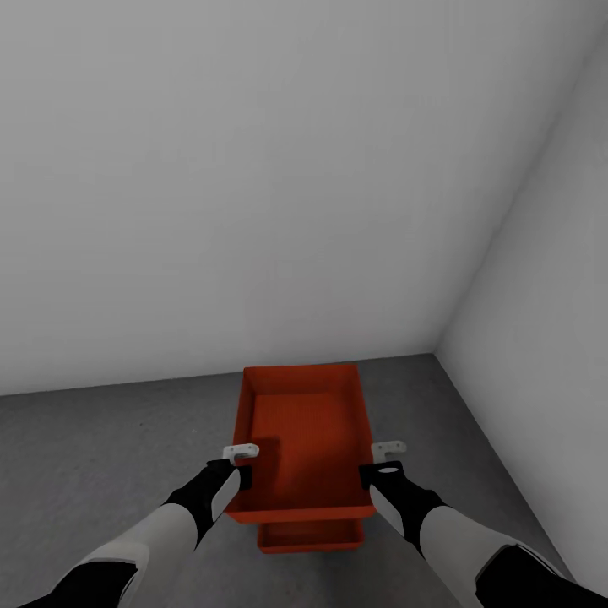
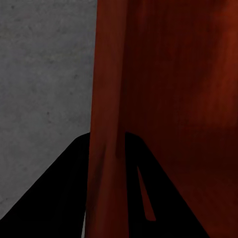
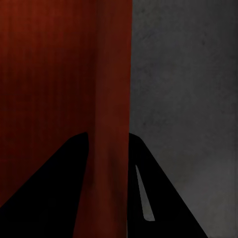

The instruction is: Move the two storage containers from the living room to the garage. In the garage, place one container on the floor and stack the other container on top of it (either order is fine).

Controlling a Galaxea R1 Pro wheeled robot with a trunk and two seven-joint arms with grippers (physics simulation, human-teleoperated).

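I hold the upper orange-red thin-walled box [image 1: 304,439] with left gripper [image 1: 239,464] and right gripper [image 1: 385,463] clamped on its side walls, above the lower box [image 1: 311,536] on the grey floor [image 1: 101,456]. Uneven release risks a crooked stack.

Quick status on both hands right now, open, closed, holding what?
Left hand: closed on the left wall of the upper orange box.
Right hand: closed on the same box's right wall.
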